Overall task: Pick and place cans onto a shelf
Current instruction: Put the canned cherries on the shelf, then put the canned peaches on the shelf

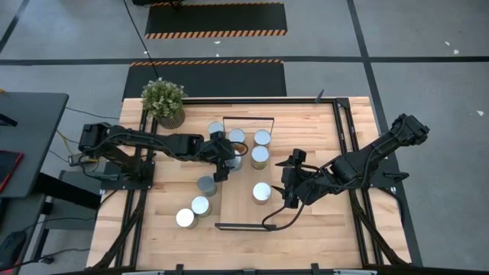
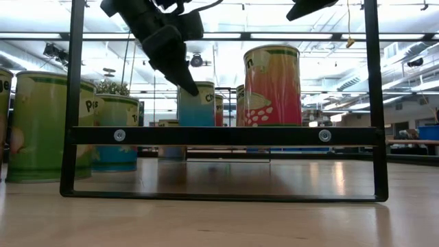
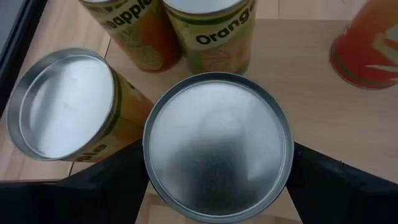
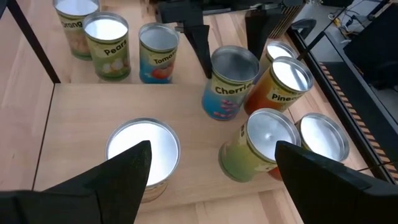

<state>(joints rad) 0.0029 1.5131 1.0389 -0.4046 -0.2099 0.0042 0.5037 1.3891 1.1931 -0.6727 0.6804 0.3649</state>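
Observation:
The light-wood shelf (image 1: 243, 206) lies flat mid-table with black bars at its far and near ends. Several cans stand on it, and others stand on the table to its left (image 1: 201, 205). My left gripper (image 1: 227, 159) is shut on the blue "Cherries" can (image 4: 225, 84) at the shelf's left edge. The can's round silver top fills the left wrist view (image 3: 217, 162). My right gripper (image 1: 286, 189) is open and empty, just right of a red can (image 1: 262, 192) that stands on its base on the shelf (image 4: 142, 149). My left gripper pinches the Cherries can by its side wall just below the top rim (image 3: 149, 177), one finger on the far side and one on the near side (image 2: 180, 68). The fingers come slanting down from the table's left. The can stays upright; whether its base is on the shelf, I cannot tell.
A potted plant (image 1: 163, 101) stands at the far left corner. Pineapple (image 4: 280, 87) and orange cans crowd the shelf's far part beside the held can. Four cans (image 4: 109, 46) stand on the table left of the shelf. The shelf's black end frame (image 2: 219, 135) rises at its near end.

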